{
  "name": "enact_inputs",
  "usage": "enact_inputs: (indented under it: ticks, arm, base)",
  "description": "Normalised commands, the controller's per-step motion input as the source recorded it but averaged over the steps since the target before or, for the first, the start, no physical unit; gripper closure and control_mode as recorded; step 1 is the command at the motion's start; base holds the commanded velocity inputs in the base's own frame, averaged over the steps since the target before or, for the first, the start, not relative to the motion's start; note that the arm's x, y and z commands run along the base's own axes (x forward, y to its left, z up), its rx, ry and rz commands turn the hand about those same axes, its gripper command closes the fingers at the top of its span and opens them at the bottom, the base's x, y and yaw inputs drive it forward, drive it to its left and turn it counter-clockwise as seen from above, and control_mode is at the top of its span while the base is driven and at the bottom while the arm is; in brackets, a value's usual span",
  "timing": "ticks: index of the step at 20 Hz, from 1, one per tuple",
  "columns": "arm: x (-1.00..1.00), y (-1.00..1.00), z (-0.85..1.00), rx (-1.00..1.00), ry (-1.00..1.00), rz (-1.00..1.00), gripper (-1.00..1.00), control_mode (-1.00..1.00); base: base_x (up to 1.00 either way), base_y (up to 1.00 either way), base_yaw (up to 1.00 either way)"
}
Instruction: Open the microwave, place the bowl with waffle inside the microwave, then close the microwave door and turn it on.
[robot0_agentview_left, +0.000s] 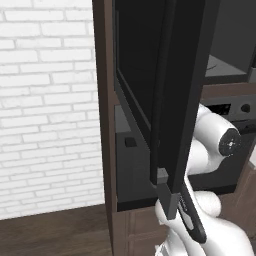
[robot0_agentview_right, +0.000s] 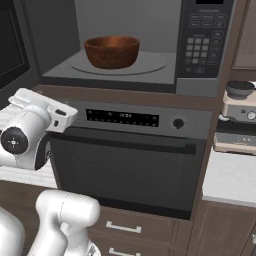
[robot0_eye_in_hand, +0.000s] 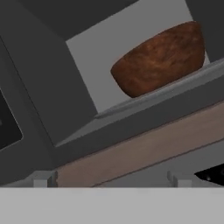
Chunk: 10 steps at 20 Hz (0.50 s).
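Now brown bowl (robot0_agentview_right: 111, 51) sits inside microwave (robot0_agentview_right: 150, 45) w/ door (robot0_agentview_left: 170, 95) open.

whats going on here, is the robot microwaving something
Partway through. The microwave stands open, its door swung out to the left, and a brown bowl already sits on the turntable plate inside. Whether a waffle is in it cannot be seen from these angles. The white arm has its claw open and holding nothing, down below the microwave's floor, level with the oven underneath and pointing up at the bowl. The door is not yet closed and the microwave not yet switched on.
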Motion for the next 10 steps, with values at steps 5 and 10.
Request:
enact_inputs:
  ticks: [5, 10]
  arm:
    - [0.32, 0.19, -0.20, -0.09, -0.16, 0.00, -1.00, -1.00]
    - [0.40, 0.02, -0.16, -0.03, -0.15, -0.01, -1.00, -1.00]
  base:
    - [0.00, 0.00, 0.00]
    - [0.00, 0.00, 0.00]
